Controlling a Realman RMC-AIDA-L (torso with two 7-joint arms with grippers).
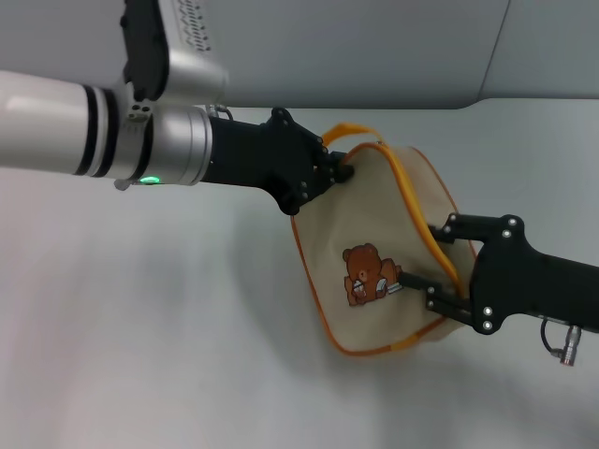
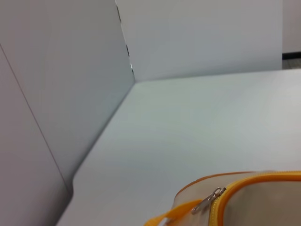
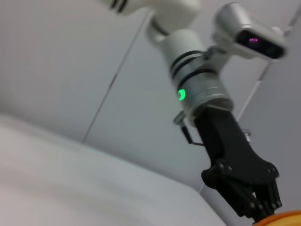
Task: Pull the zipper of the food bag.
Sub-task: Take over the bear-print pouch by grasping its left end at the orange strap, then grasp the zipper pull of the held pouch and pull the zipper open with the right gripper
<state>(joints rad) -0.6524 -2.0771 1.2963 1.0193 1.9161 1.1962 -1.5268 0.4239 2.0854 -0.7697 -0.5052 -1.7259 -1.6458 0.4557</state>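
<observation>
The food bag (image 1: 374, 224) is beige with orange trim and a bear print, and it is between both arms. Its orange zipper (image 1: 418, 204) runs along the top edge. The left wrist view shows the silver pull tab (image 2: 208, 202) at the end of the zipper line, next to an orange loop (image 2: 169, 217). My left gripper (image 1: 343, 173) is pinched shut at that corner of the bag, where the pull tab sits. My right gripper (image 1: 421, 254) is opening at the bag's opposite end, one finger on each side. The left gripper also shows in the right wrist view (image 3: 256, 207).
A white table (image 1: 168, 355) lies below the bag. Grey wall panels (image 2: 56, 94) stand behind it and along one side, meeting at a corner. The orange carry loop (image 1: 351, 133) sticks up beside the left gripper.
</observation>
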